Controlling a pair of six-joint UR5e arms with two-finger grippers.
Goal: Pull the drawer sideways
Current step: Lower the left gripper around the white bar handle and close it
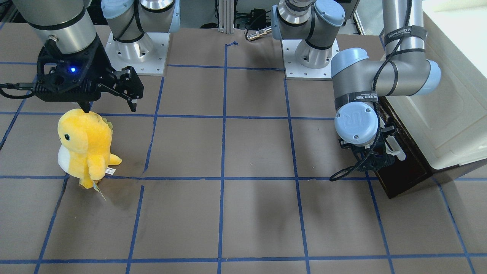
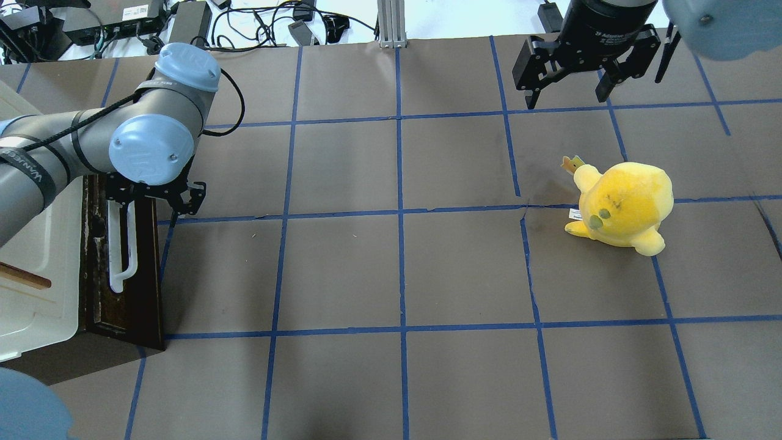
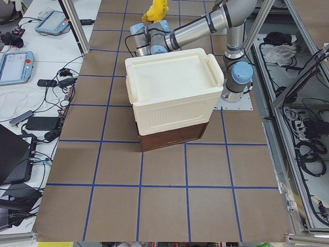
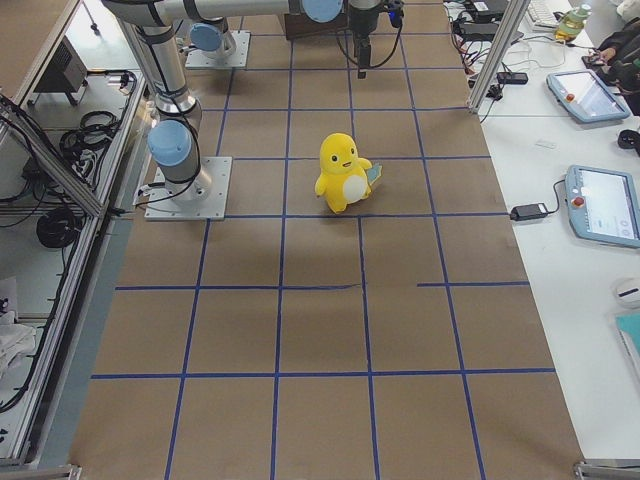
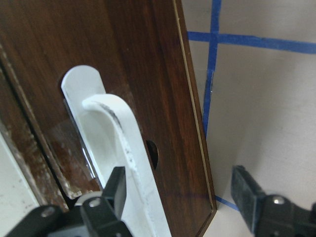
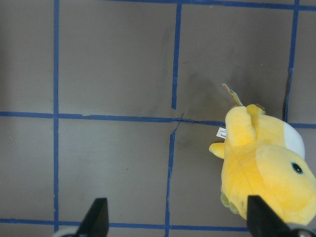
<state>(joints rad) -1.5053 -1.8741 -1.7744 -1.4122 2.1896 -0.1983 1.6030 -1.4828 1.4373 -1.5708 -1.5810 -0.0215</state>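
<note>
Left wrist-mounted view, lower centre: left pincer [image 5: 180,195], jaws apart, straddles drawer [image 5: 148,59] handle [image 5: 116,133]; pre-grasp, apparently w/o contact. Next: close on handle, pull sideways.

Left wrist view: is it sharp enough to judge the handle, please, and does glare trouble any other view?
Left wrist view: the handle and drawer front are sharp, with a pale reflection on the wood; the left gripper at the bottom edge looks slightly soft. Front-facing view: only the tub's upper right corner is washed out white.
</note>
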